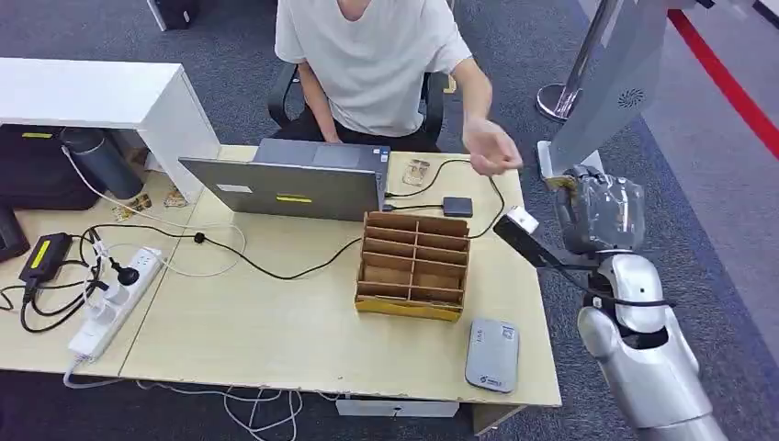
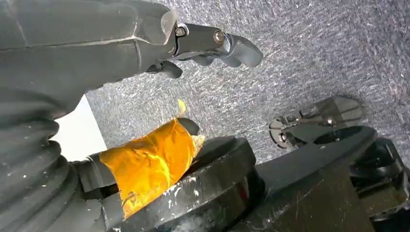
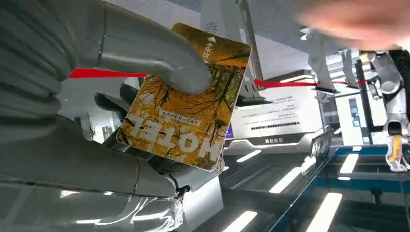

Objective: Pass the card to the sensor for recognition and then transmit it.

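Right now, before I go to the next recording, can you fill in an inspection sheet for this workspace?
Surface: light wooden table, mostly bare toward the near edge.
Job's things: yellow hotel card held in the right robot hand; grey card reader flat near the table's front right corner.
Clutter: laptop, wooden divided box, power strip, dark bottle.
Hands: right robot hand raised beside the table's right edge, thumb pressing the card; left robot hand hangs over the carpet, holding nothing.
Cables: black cable running across the table; white cables below the front edge.
Surroundings: a seated person's hand reaching toward the card; grey carpet.
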